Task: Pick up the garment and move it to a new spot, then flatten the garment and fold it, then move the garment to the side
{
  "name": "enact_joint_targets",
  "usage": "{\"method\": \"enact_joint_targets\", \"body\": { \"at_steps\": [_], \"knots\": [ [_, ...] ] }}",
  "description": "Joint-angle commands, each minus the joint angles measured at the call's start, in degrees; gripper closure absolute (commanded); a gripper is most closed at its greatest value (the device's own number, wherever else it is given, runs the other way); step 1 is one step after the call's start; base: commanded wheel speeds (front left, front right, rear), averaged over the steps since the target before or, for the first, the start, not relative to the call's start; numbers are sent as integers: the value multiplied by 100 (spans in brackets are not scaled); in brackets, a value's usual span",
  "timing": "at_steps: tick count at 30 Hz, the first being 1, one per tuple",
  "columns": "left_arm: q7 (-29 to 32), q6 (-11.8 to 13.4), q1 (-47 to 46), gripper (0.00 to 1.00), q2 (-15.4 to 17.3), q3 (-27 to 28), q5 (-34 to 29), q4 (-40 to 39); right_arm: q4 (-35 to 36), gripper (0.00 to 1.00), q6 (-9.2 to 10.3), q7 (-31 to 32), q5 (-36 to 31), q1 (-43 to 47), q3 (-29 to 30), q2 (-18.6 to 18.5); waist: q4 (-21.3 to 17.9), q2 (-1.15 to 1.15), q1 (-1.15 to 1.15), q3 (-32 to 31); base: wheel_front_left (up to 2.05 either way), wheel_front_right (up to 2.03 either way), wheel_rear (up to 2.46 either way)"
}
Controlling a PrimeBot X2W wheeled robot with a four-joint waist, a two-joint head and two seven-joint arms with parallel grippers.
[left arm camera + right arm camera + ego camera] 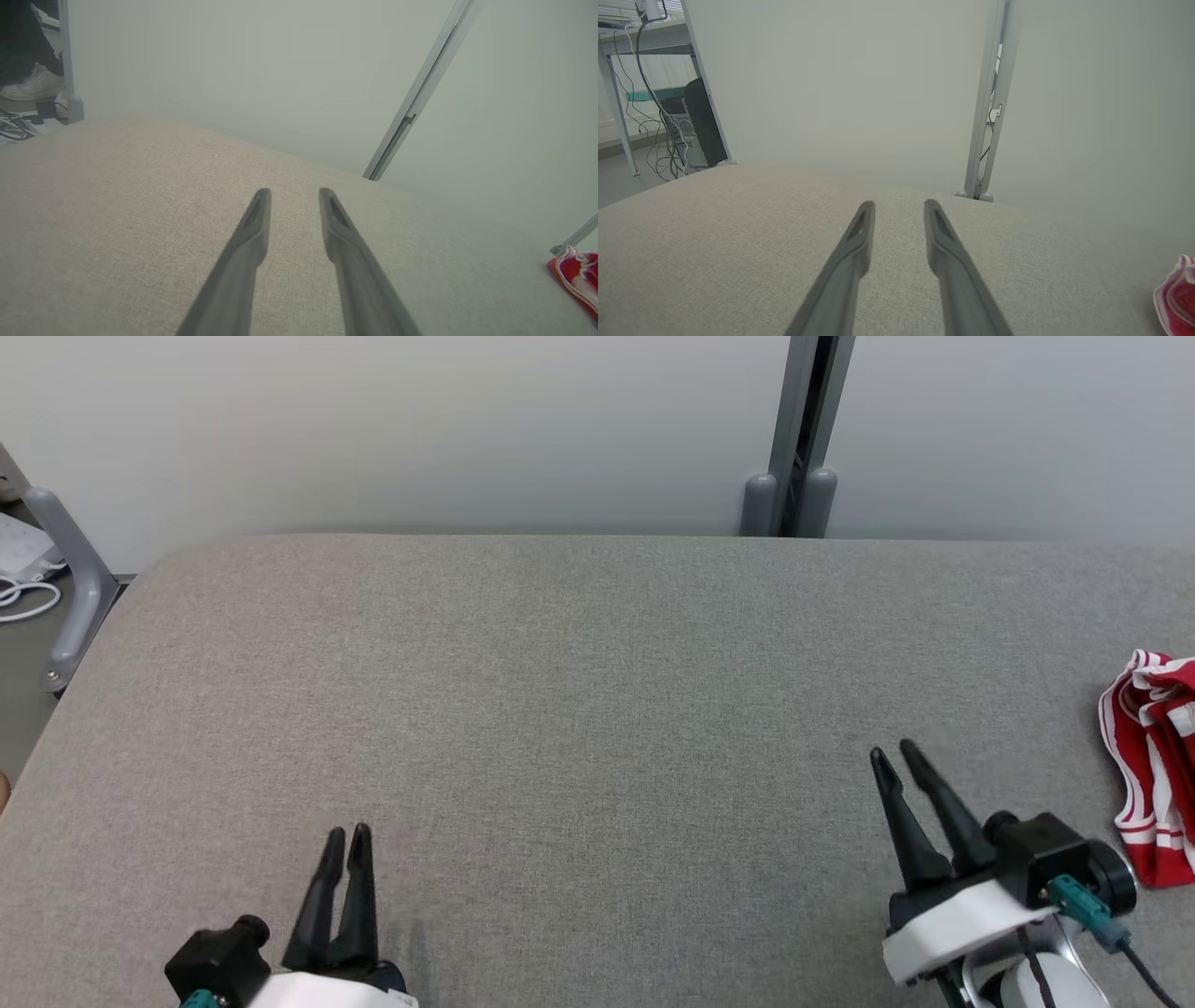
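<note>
Grey woven cloth covers the wide table (597,663), with a pale wall behind it. At the far left a grey tube leg (70,579) stands beside the table's edge. Low on the left, the left gripper (347,833) hovers with its fingers slightly parted and nothing between them. Further right, the right gripper (892,752) is likewise spread and empty. At the table's right edge lies the red-and-white striped garment (1153,775), seemingly bunched and partly cut off by the frame, well apart from the left gripper.
</note>
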State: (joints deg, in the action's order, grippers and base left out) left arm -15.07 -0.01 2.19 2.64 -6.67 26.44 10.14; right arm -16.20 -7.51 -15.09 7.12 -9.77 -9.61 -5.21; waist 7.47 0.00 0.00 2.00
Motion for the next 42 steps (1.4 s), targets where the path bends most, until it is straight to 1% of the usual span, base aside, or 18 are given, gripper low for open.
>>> {"method": "enact_joint_targets", "body": {
  "at_steps": [1,3,14,25,26,28,42],
  "knots": [
    [3,-2,23,100,-5,-8,19,31,-30,100,0,7,19,33,9,7,-1,0,0,0,0,0,0],
    [9,-3,86,100,-18,-21,55,115,-123,100,0,28,64,135,17,24,-4,0,0,-1,0,0,0],
    [184,-106,-173,100,-11,-124,1087,237,28,100,0,499,1336,267,554,53,-70,0,0,-18,0,0,0],
    [329,-216,-427,100,-4,-231,2006,398,176,100,1,888,2465,404,999,79,-135,0,0,-35,0,0,0],
    [353,-231,-467,100,-3,-249,2160,425,200,100,1,953,2654,429,1075,84,-147,0,0,-38,0,0,0],
    [365,-240,-488,100,-2,-258,2237,437,212,100,1,987,2748,440,1113,85,-153,0,0,-39,0,0,0],
    [524,-350,-743,100,6,-363,3210,557,363,100,1,1406,3949,583,1595,114,-237,0,0,-60,0,0,0]
  ]
}}
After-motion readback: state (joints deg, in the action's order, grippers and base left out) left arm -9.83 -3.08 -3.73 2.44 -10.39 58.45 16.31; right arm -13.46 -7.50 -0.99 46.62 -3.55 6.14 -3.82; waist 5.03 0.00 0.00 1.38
